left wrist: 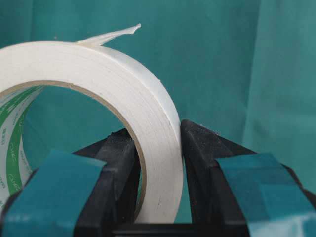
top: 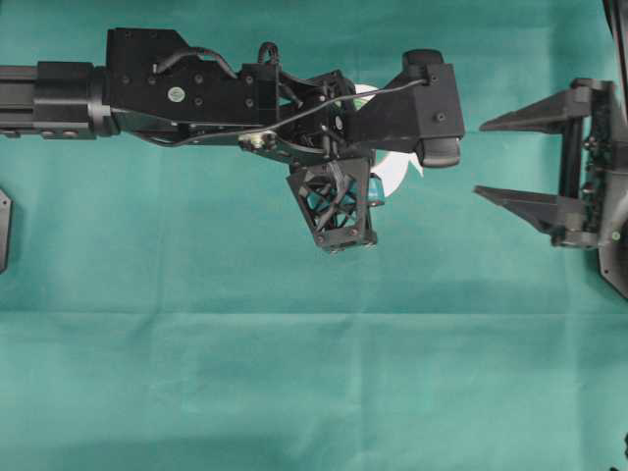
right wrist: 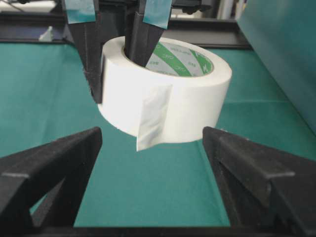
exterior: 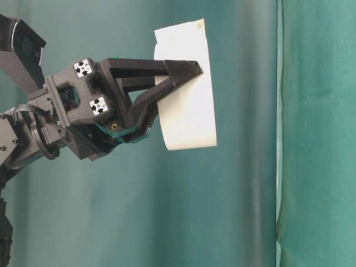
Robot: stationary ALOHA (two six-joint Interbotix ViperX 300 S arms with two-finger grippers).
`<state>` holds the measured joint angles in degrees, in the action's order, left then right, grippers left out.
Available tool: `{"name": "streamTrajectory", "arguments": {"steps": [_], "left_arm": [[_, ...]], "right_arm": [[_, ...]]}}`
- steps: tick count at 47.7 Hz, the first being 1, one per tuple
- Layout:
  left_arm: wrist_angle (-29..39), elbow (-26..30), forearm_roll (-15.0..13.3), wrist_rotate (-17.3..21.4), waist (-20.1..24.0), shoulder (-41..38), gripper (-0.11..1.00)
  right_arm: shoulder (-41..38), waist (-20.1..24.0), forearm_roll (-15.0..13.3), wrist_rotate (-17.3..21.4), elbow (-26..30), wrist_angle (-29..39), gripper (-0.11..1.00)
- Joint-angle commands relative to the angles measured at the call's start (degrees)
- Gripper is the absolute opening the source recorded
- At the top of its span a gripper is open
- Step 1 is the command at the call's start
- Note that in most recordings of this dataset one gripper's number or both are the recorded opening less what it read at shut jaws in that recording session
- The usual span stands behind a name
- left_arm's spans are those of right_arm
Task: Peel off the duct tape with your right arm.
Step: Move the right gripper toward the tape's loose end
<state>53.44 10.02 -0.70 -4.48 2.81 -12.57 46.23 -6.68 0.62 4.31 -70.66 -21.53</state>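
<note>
The left gripper (right wrist: pixel 116 37) pinches the wall of the duct tape (right wrist: pixel 168 91), one finger inside the core and one outside, and holds the roll in the air above the green cloth (top: pixel 294 392). A loose strip end (right wrist: pixel 152 118) hangs from the roll. The right gripper (top: pixel 510 157) stands spread wide at the right, near the roll but apart from it.

The duct tape (right wrist: pixel 168 94) is hanging above the table (top: pixel 196 392), with the right gripper (top: pixel 525 157) sitting off to its right.
</note>
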Motion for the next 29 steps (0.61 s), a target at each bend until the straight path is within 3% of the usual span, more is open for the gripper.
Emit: {"name": "streamTrajectory", "arguments": {"steps": [1,29], "left_arm": [[-0.2,1.9,0.3,0.1,0.1,1.2,0.22],[0.3,1.6,0.3,0.4,0.1,1.6,0.22]], "right_arm": [[-2.7,-0.2,0.2,0.1,2.6,-1.7,0.73],[-14.3,-0.1,0.2,0.1,7.7,-5.4,0.74]]}}
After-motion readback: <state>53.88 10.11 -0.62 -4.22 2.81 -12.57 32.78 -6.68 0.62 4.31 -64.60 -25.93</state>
